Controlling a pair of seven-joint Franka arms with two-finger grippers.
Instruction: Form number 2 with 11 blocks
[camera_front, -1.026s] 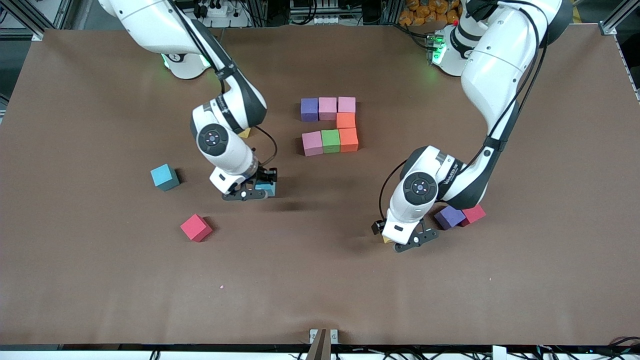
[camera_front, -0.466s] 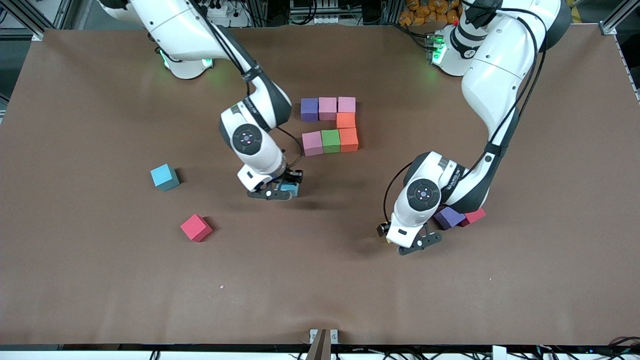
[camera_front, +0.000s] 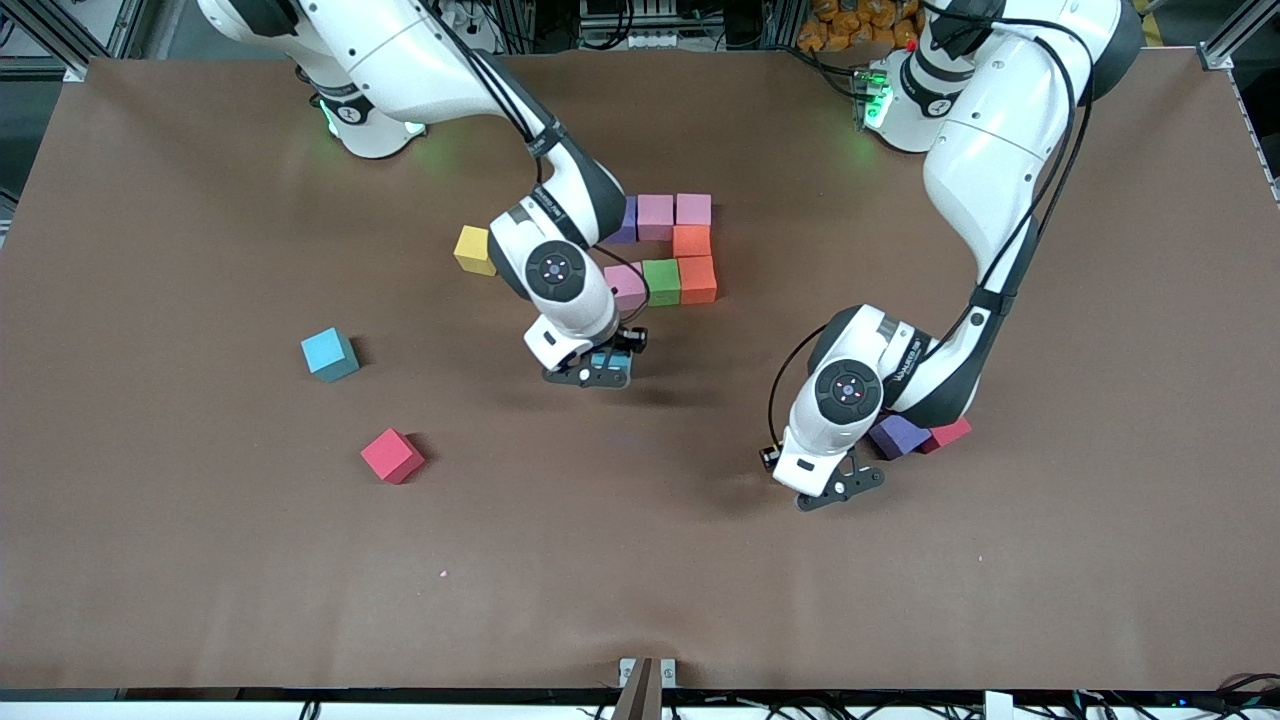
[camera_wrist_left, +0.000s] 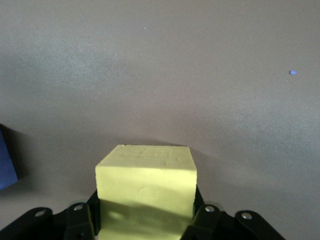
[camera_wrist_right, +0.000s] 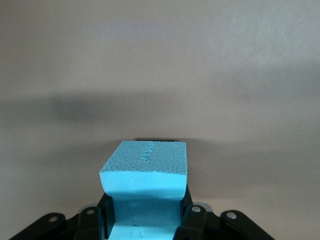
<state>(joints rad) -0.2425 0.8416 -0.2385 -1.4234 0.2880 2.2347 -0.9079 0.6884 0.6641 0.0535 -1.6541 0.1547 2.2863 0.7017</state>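
Front view, my right gripper (camera_front: 597, 372): clamped on a light blue block (camera_front: 604, 361), over bare table (camera_front: 200, 560) just nearer the camera than the unfinished number 2 (camera_front: 662, 250).
Front view, my left gripper (camera_front: 833, 485): low over the table toward my left arm's end, beside a purple block (camera_front: 898, 436) and a red block (camera_front: 948, 431); from here I cannot see what is between its fingers.
Front view, loose blocks: yellow block (camera_front: 473, 249) beside the digit; another light blue block (camera_front: 329, 354) and another red block (camera_front: 392, 455) toward my right arm's end.
Left wrist view: my fingers (camera_wrist_left: 204, 220) are closing around a pale yellow block (camera_wrist_left: 146, 187) resting on the table.
Right wrist view: the light blue block (camera_wrist_right: 145, 185) sits gripped between my pads (camera_wrist_right: 192, 220).
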